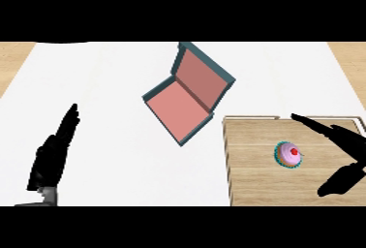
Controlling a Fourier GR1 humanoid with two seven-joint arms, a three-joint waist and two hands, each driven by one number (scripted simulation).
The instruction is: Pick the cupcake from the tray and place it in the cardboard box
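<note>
Sitting on the wooden tray (250, 184) at lower right, the cupcake (289, 155) is showing pink frosting and a red top. Just beside it, the right hand (342, 160) is hovering with straight fingers, apparently not touching. Lying open on the white counter (107, 121), the cardboard box (187, 94) is sitting well apart. The left hand (52, 155) is resting released at lower left.

The table (107, 121) looks smooth and matt white, with pale wood grain along its far edges. The tray (257, 179) looks like light wood with a fine horizontal grain and a raised rim, unpolished. The box (187, 92) has flat, matt panels, salmon pink inside and teal on the outer edges. The cupcake (289, 155) has soft-looking pink frosting, a glossy red top and a ribbed teal wrapper. Both hands (53, 155) (346, 155) look matt black.
</note>
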